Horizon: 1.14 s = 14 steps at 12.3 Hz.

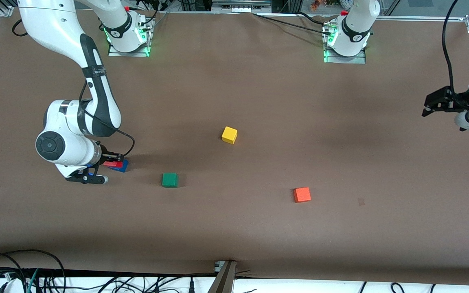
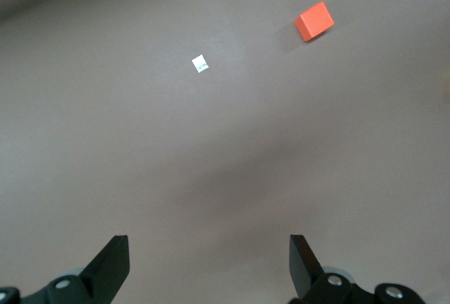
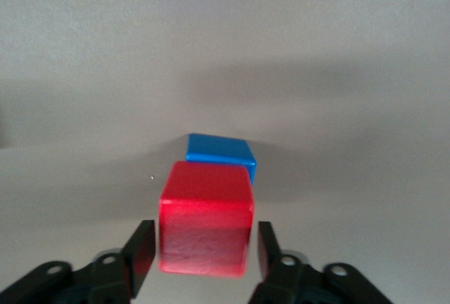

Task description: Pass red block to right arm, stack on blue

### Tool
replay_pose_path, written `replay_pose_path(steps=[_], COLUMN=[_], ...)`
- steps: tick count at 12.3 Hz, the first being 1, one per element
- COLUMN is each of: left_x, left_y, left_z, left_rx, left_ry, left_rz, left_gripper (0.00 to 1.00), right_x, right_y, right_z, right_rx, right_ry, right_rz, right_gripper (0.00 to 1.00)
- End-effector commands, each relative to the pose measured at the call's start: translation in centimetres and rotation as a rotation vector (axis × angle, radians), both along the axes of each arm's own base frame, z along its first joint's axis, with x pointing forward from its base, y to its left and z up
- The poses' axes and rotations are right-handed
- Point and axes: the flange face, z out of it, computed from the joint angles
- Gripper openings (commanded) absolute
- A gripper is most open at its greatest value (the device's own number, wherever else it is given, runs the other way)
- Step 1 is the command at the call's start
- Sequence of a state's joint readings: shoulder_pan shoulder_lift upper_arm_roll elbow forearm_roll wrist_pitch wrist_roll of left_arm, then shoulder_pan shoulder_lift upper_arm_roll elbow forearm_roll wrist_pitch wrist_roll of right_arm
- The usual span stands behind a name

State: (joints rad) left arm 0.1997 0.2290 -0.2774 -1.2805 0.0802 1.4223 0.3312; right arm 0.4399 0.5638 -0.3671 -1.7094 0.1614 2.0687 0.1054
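Observation:
The red block (image 1: 113, 164) sits on the blue block (image 1: 122, 167) near the right arm's end of the table, a little offset from it. My right gripper (image 1: 111, 160) is low over the stack. In the right wrist view the red block (image 3: 205, 226) stands between the two fingers (image 3: 140, 251) with a narrow gap at each side, so the right gripper (image 3: 204, 239) is open. The blue block (image 3: 219, 150) shows under it. My left gripper (image 1: 426, 108) waits up at the left arm's end of the table, open and empty (image 2: 209, 246).
A green block (image 1: 169, 180) lies beside the stack toward the table's middle. A yellow block (image 1: 229, 134) lies mid-table. An orange block (image 1: 302, 194) lies nearer the front camera and also shows in the left wrist view (image 2: 314, 21), near a small paper scrap (image 2: 200, 64).

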Motion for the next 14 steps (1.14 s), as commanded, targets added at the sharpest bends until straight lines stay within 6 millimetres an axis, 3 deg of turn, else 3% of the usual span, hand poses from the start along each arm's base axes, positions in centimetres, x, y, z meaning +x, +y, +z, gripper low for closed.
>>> replay_pose_path(steps=[1,5,8,11,12,14], left_x=[-2.3,-2.6,-2.4,-1.6,-1.4,-0.2], left_y=[-2.2,-0.2,-1.3,-2.7,-2.8,-1.5], left_z=[-1.1,-2.4,-2.6,-2.6,-2.3,-3.1], left_rx=[0.078,0.023,0.025,0.042,0.046,0.051], left_ry=[0.013,-0.029,-0.051,-0.1,-0.115,-0.109], left_rz=[0.085,0.234,0.283,0.253,0.249,0.268], left_gripper=[1.0,1.0,1.0,1.0,1.0,1.0], right_x=[1.3,2.7,2.5,1.0,0.4,-1.5], right_y=[0.2,-0.1,-0.3,-1.6,-1.4,-1.0], right_z=[3.2,9.6,16.3,22.2,23.4,26.9], right_rx=[0.023,0.033,0.049,0.065,0.068,0.108], right_ry=[-0.054,-0.082,-0.05,-0.018,-0.006,-0.003], right_rz=[0.045,0.068,0.066,0.039,0.037,0.056], right_gripper=[1.0,1.0,1.0,1.0,1.0,1.0])
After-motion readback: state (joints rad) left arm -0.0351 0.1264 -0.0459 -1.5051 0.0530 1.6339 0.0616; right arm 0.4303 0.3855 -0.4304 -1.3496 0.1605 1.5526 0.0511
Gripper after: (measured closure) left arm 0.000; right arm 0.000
